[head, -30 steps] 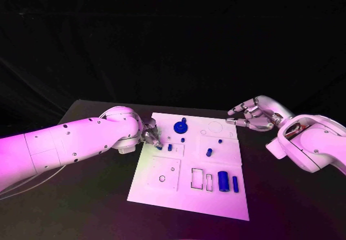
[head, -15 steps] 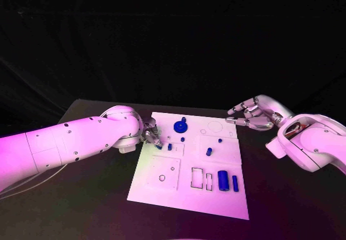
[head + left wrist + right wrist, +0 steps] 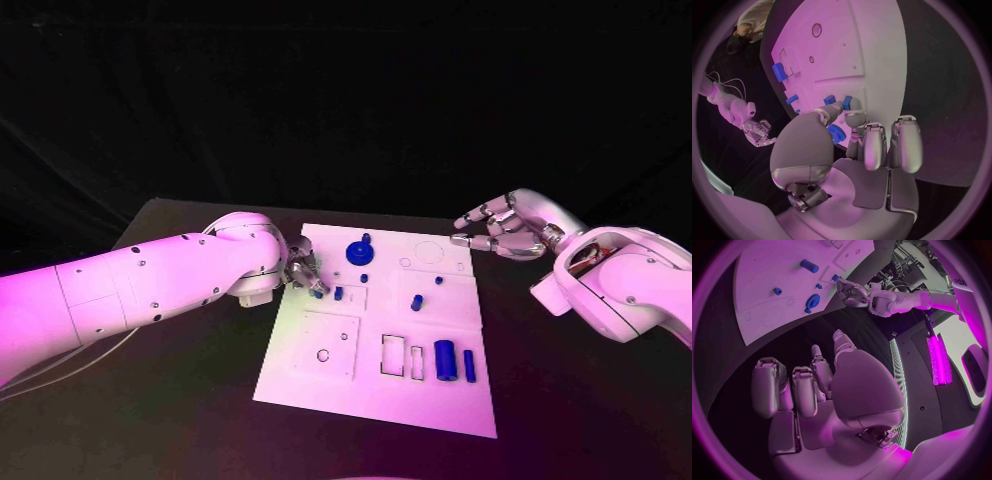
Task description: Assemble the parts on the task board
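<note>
The white task board (image 3: 325, 375) lies mid-table. My left hand (image 3: 302, 271) is at its left edge, thumb and a finger pinching a small blue part (image 3: 317, 294); the left wrist view has that part (image 3: 847, 102) at the fingertips (image 3: 856, 118). A blue gear (image 3: 359, 252) stands just beyond the hand. Small blue pegs (image 3: 418, 303) stand mid-board. Two blue cylinders (image 3: 446, 361) lie near the board's right side. My right hand (image 3: 505, 228) hovers by the far right corner, fingers loosely curled and apart, holding nothing.
The board carries empty cut-outs: rectangular slots (image 3: 394, 356) beside the cylinders and a square recess (image 3: 329, 342) with a hole. The black table (image 3: 159, 400) reaches out on both sides of the board. My left forearm (image 3: 159, 285) lies across the table's left part.
The left hand's fingers have shifted slightly around the small blue part at the board's left edge. The right hand has stayed put.
</note>
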